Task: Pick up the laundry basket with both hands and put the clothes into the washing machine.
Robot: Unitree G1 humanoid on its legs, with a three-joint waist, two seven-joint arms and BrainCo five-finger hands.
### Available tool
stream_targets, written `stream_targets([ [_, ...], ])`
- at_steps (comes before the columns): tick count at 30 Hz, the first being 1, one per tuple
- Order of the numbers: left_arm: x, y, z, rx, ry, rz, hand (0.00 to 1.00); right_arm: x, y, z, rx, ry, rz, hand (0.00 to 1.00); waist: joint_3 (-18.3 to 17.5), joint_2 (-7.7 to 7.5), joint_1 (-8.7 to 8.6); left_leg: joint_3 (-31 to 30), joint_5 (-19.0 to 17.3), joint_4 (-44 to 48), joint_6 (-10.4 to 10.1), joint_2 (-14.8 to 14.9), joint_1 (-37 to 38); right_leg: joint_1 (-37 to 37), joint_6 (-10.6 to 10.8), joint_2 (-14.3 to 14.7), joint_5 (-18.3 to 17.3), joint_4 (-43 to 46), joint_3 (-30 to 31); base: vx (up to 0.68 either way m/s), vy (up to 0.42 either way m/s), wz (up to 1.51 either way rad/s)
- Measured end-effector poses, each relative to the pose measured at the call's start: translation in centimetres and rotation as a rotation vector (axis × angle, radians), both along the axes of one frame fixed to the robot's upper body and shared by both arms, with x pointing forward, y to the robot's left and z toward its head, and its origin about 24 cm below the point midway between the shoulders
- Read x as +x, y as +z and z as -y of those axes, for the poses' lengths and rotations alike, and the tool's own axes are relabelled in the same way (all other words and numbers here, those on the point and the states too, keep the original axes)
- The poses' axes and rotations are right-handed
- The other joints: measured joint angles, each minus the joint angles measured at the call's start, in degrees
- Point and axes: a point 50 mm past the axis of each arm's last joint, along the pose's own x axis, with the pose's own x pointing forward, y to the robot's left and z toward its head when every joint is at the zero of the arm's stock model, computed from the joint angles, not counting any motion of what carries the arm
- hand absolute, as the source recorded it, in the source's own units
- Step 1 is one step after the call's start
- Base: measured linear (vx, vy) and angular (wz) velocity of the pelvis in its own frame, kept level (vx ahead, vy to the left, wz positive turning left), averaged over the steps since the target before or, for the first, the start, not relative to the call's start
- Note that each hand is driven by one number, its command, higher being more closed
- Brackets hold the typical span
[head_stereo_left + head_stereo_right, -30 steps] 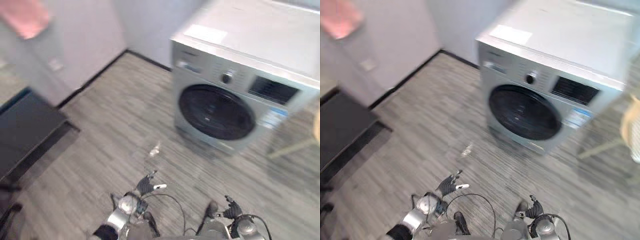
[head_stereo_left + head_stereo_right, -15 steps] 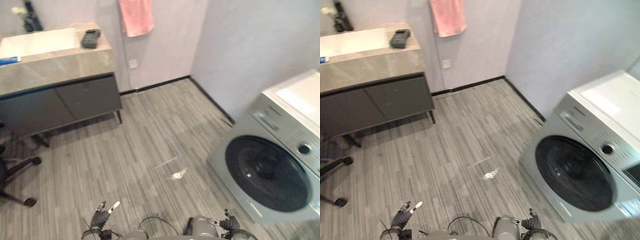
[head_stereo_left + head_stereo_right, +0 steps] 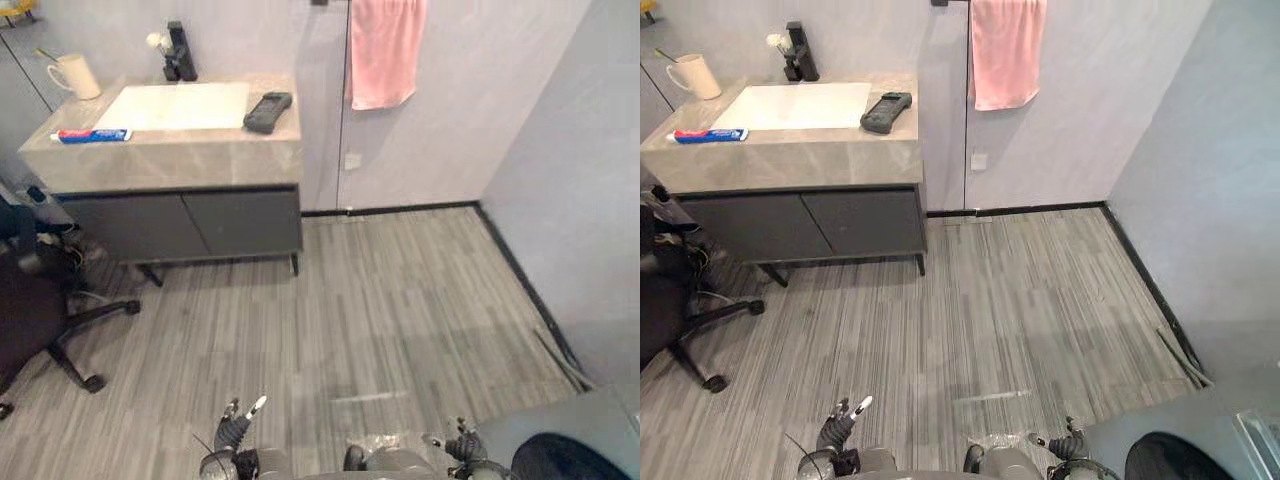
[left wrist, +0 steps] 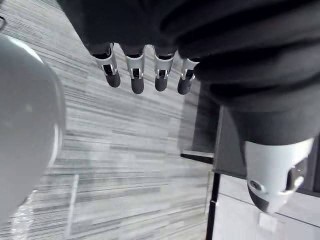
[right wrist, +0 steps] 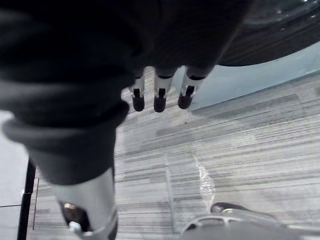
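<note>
I stood facing the bathroom corner with both arms hanging low in front of me. My left hand (image 3: 238, 418) hung over the grey plank floor (image 3: 400, 320) with its fingers (image 4: 135, 75) straight and slack, holding nothing. My right hand (image 3: 458, 442) was much the same, fingers (image 5: 159, 97) loose and empty, just beside the washing machine (image 3: 560, 440), whose grey front and dark round door (image 3: 565, 462) showed at the lower right corner of what I could see. In my right wrist view the dark door glass curved close past my fingertips, so I judged the machine to be within easy reach of that arm.

As for the laundry basket and the clothes, I could not see them anywhere, so I could not tell where they lay or how far the job had come.

Ahead of me stood the counter (image 3: 170, 160) with its white sink (image 3: 185, 105). A cup (image 3: 75, 75) sat at its far left corner, a toothpaste tube (image 3: 90, 135) by its left edge, and a dark handset (image 3: 268, 112) near its right edge. A pink towel (image 3: 385, 50) hung on the wall past the counter's right end, and a black office chair (image 3: 30, 310) stood at the left.
</note>
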Motion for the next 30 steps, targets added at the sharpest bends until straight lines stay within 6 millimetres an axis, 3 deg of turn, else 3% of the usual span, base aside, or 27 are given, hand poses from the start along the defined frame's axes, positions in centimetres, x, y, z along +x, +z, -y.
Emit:
stream_targets([
  [1, 0.5, 0.1, 0.6, -0.013, -0.006, 0.013, 0.0, 0.1, 0.0, 0.1, -0.002, -0.003, 0.002, 0.0, 0.1, -0.03, 0.18, 3.4, -0.3, -8.7, 0.3, -0.3, -0.2, 1.8, 0.3, -0.2, 0.2, -1.7, 0.1, 0.39, -0.047, 0.08],
  [3, 0.8, 0.2, 0.8, -0.018, -0.014, 0.02, 0.0, 0.7, 0.1, 0.0, -0.001, -0.003, 0.014, 0.0, 0.3, -0.13, 0.41, 4.0, -0.2, -16.3, 0.2, -2.4, -0.5, 2.1, 0.4, -1.0, 0.2, -1.9, 0.5, 0.24, 0.055, -0.11],
  [4, 0.9, 0.1, 0.9, -0.017, -0.02, 0.019, 0.0, 1.2, 0.2, -0.1, -0.001, -0.005, 0.023, 0.0, 0.2, 0.13, 0.59, 3.0, 1.3, -25.5, -0.5, -5.8, -0.1, 2.2, 1.3, -1.9, 0.3, -2.2, 1.7, 0.18, 0.125, -0.37],
  [5, 0.6, 0.0, 1.2, -0.019, -0.033, 0.008, 0.0, 1.3, 0.3, 0.2, -0.012, -0.005, 0.027, 0.0, -0.1, 0.76, 0.91, 1.8, 6.4, -32.8, -0.2, -7.5, 0.6, 2.3, 2.3, -1.6, 0.7, -3.0, 2.6, 0.21, 0.183, -0.63],
  [6, 0.2, -0.4, 1.4, -0.02, -0.046, -0.019, 0.0, 1.4, 0.2, 0.1, -0.011, -0.003, 0.025, 0.0, -0.2, 1.56, 1.58, 0.9, 11.2, -34.8, 2.7, -8.2, 1.1, 3.1, 3.3, -1.4, 0.0, -3.5, 4.0, 0.18, 0.159, -0.5],
  [7, 0.1, -0.4, 1.2, -0.014, -0.046, -0.026, 0.0, 1.4, 0.1, -0.2, -0.003, -0.003, 0.026, 0.0, -0.4, 1.11, 1.36, 1.1, 11.3, -35.4, 2.8, -8.9, 1.8, 3.4, 3.8, -2.0, 0.0, -3.4, 4.7, 0.18, 0.15, -0.33],
  [10, -0.2, -0.6, 0.6, 0.02, -0.119, -0.054, 0.0, 1.6, 0.0, -0.9, 0.016, 0.014, 0.027, 0.0, -0.7, -0.72, 0.68, 4.0, 9.9, -39.6, 4.6, -12.4, 6.1, 1.8, 7.9, -6.6, -3.0, 2.7, 6.1, 0.12, 0.147, -0.15],
  [14, -0.8, -0.9, 0.3, 0.043, -0.189, -0.087, 0.0, 2.2, 0.0, -1.9, 0.041, 0.068, 0.036, 0.0, -0.8, -0.4, 0.55, 5.5, 9.4, -41.3, 5.5, -13.1, 8.0, -2.6, 8.1, -10.3, -4.0, 10.7, 2.8, 0.05, 0.104, -0.2],
  [16, -1.1, -0.7, -1.0, 0.088, -0.215, -0.1, 0.0, 2.0, -0.2, -2.4, 0.067, 0.07, 0.026, 0.0, -1.4, -0.51, 0.41, 4.1, 8.9, -40.8, 4.2, -11.4, 8.0, -3.9, 8.3, -14.5, -4.0, 11.9, 3.1, 0.09, -0.115, 0.18],
  [21, -2.0, -0.7, -2.4, 0.122, -0.211, -0.127, 0.0, 1.8, -0.4, -2.6, 0.078, 0.072, 0.012, 0.0, -2.1, -1.18, 1.16, 1.2, 7.3, -36.4, -2.5, -4.1, 6.0, -8.1, 9.6, -17.9, -2.3, 12.1, 7.2, 0.06, -0.364, 0.06],
  [22, -2.5, -0.8, -2.7, 0.127, -0.205, -0.143, 0.0, 1.5, -0.5, -2.7, 0.084, 0.072, 0.002, 0.0, -2.7, -2.14, 1.16, 0.2, 7.1, -35.0, -4.7, -2.6, 5.4, -8.3, 8.9, -18.3, 1.4, 10.3, 8.9, 0.11, -0.554, 0.2],
  [23, -2.9, -0.8, -3.8, 0.153, -0.204, -0.164, 0.0, 1.1, -0.8, -3.0, 0.095, 0.067, -0.019, 0.0, -3.9, -3.89, 0.99, -1.2, 7.4, -34.7, -7.3, -2.1, 4.9, -7.4, 17.5, -17.9, 1.5, 9.2, 10.9, 0.12, -0.558, 0.26],
  [24, -3.0, -0.9, -3.5, 0.146, -0.201, -0.171, 0.0, 1.0, -0.9, -2.8, 0.093, 0.07, -0.027, 0.0, -4.2, -3.36, 0.99, -2.3, 7.9, -35.1, -8.2, -0.8, 4.6, -6.5, 17.1, -16.5, -0.6, 8.6, 10.5, 0.12, -0.527, 0.19],
  [25, -3.1, -1.3, -2.4, 0.111, -0.201, -0.175, 0.0, 1.0, -0.8, -2.0, 0.074, 0.075, -0.031, 0.0, -4.8, -0.82, 1.25, -3.8, 8.5, -36.2, -9.4, 1.2, 4.9, -6.3, 16.4, -13.9, -0.9, 7.7, 9.5, 0.11, -0.369, -0.01],
  [27, -3.4, -1.7, -0.4, 0.054, -0.189, -0.177, 0.0, 1.2, -0.5, 0.0, 0.027, 0.089, -0.035, 0.0, -5.2, 1.87, 1.34, -5.1, 13.1, -41.8, -9.2, 2.1, 7.8, -6.0, 15.1, -11.3, -1.9, 8.3, 8.5, 0.1, -0.301, -0.06],
  [30, -3.4, -1.7, 0.0, 0.048, -0.171, -0.17, 0.0, 0.8, -0.6, 0.9, -0.01, 0.14, -0.074, 0.0, -5.1, 2.24, 1.15, -5.1, 19.9, -41.8, -8.4, 4.0, 8.1, -4.1, 12.7, -9.3, -3.5, 8.5, 6.7, -0.02, -0.267, 0.26],
])
